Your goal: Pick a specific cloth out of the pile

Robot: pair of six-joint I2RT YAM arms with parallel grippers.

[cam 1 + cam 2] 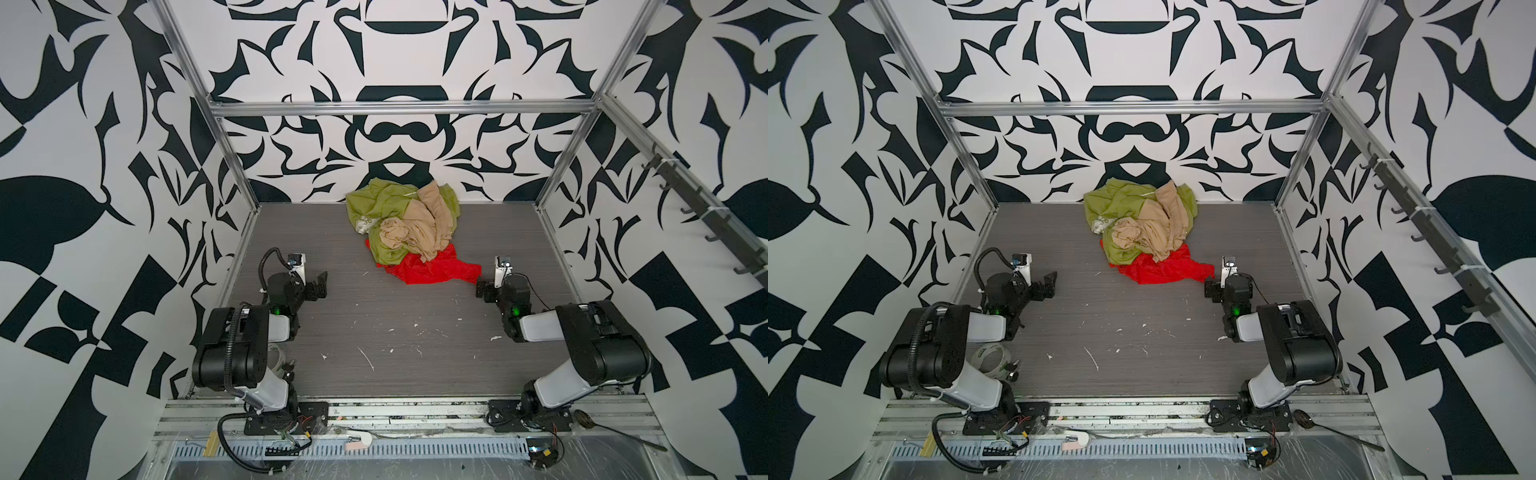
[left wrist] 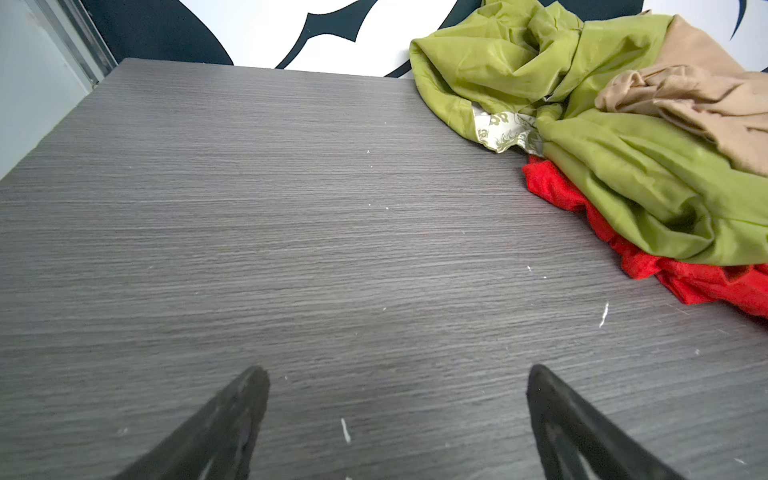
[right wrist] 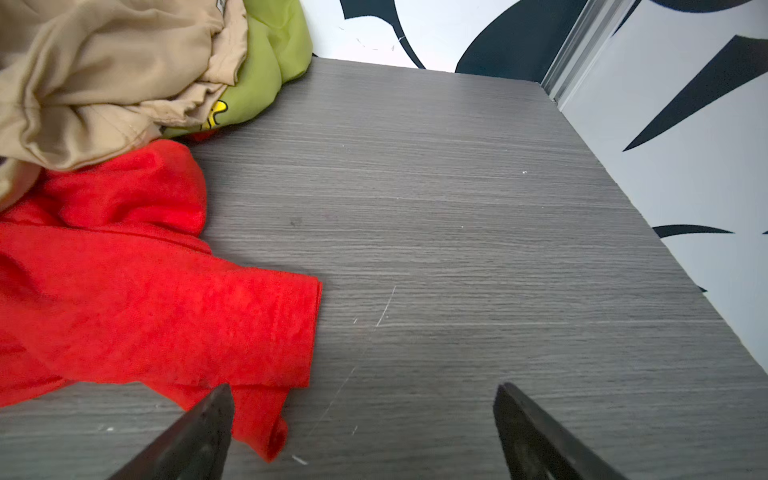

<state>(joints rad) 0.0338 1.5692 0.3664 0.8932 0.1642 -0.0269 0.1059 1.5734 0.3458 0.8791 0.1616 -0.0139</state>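
At upper centre of both top views: the pile [image 1: 405,224] [image 1: 1140,224], heaped on the grey surface [image 1: 395,332] against the patterned back wall.
Pile layers: olive-green cloth [image 1: 374,199] and tan-beige cloth [image 1: 419,228] on top; small white patterned patch [image 2: 505,131] at the green edge.
The cloth: bright red [image 1: 432,268] [image 1: 1163,270], at the bottom of the pile, spilling out on the near side toward the lower right of the heap; partly covered by green and tan.
Left arm: folded low at left of the top views, elbow raised, forearm reaching toward centre.
Left claw [image 1: 318,286] [image 2: 397,374]: spread wide apart, empty, over bare surface, well apart from the pile.
Right arm: folded low at right, wrist turned inward.
Right claw [image 1: 484,289] [image 3: 363,390]: spread wide apart, empty; one finger [image 3: 208,419] just beside the red cloth's loose corner, contact unclear.
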